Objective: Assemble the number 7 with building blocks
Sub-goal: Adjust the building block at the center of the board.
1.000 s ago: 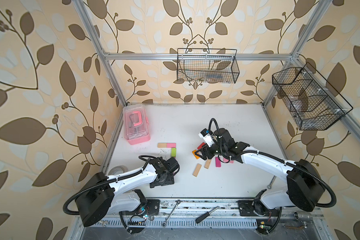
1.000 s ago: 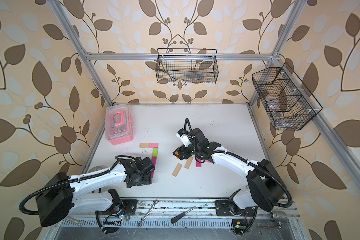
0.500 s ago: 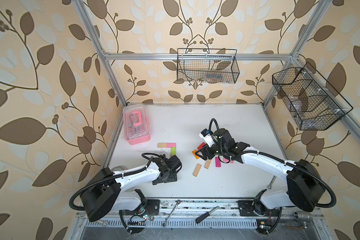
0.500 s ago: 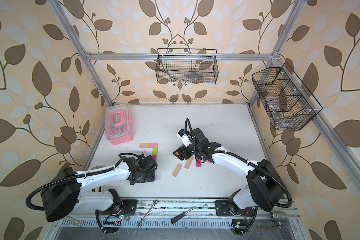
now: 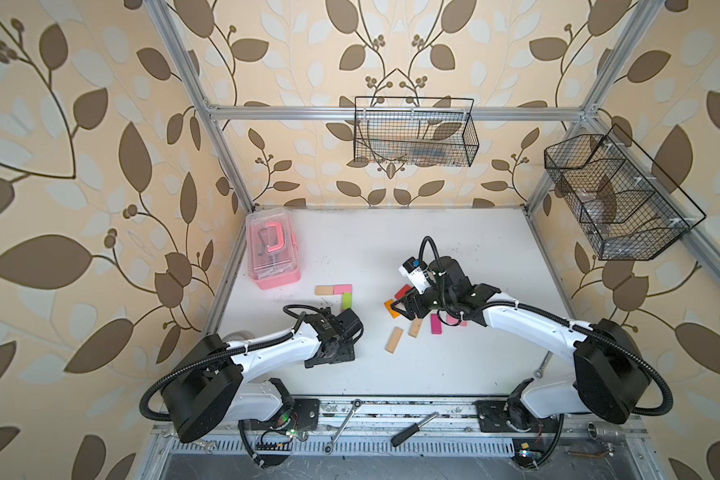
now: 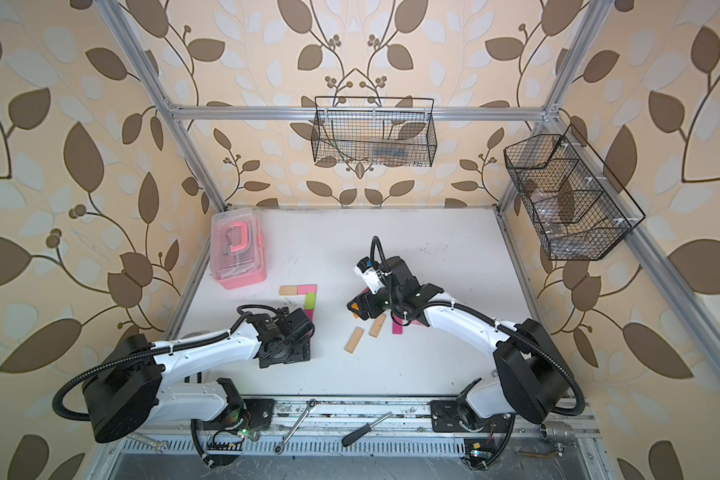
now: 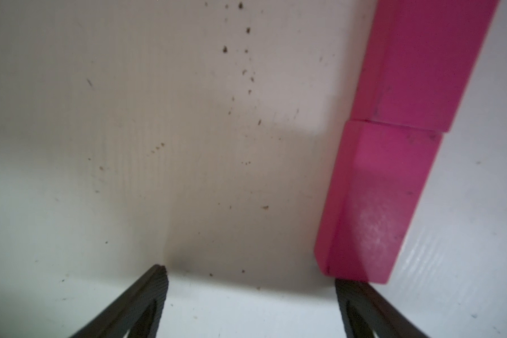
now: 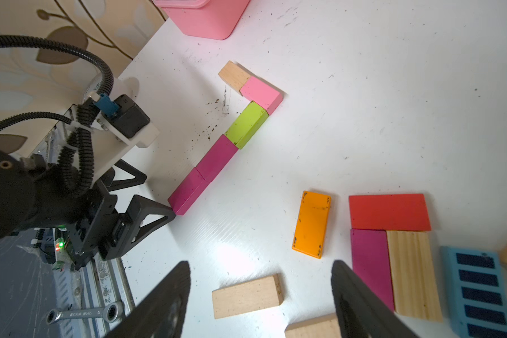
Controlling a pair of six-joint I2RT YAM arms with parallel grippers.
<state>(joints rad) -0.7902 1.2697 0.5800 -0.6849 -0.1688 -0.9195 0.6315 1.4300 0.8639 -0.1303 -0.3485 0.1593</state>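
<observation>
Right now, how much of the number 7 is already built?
Done: a wood block and pink block form the top bar; lime block and two magenta blocks form the stem. In hand: nothing; left gripper stands open beside the last magenta block, right gripper open over spare blocks. Left: perhaps only straightening; the 7 looks formed.

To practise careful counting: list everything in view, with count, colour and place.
Wood block: one, tan, 7's bar end.
Pink blocks: two, pink, one at bar's corner, one loose.
Lime block: one, green, stem's top.
Magenta blocks: two, magenta, stem's lower part.
Orange block, red block, blue striped block: one each, and two more magenta blocks, loose, apart from the 7.
Loose wood blocks: at least four, tan, among them.
Pink box: one, pink, far corner.
Wire baskets: two, black, on walls.
Wrenches: at least two, steel; screwdriver: one; front rail.
Left gripper: open, black, beside stem's end.
Right gripper: open, black, above loose blocks.
</observation>
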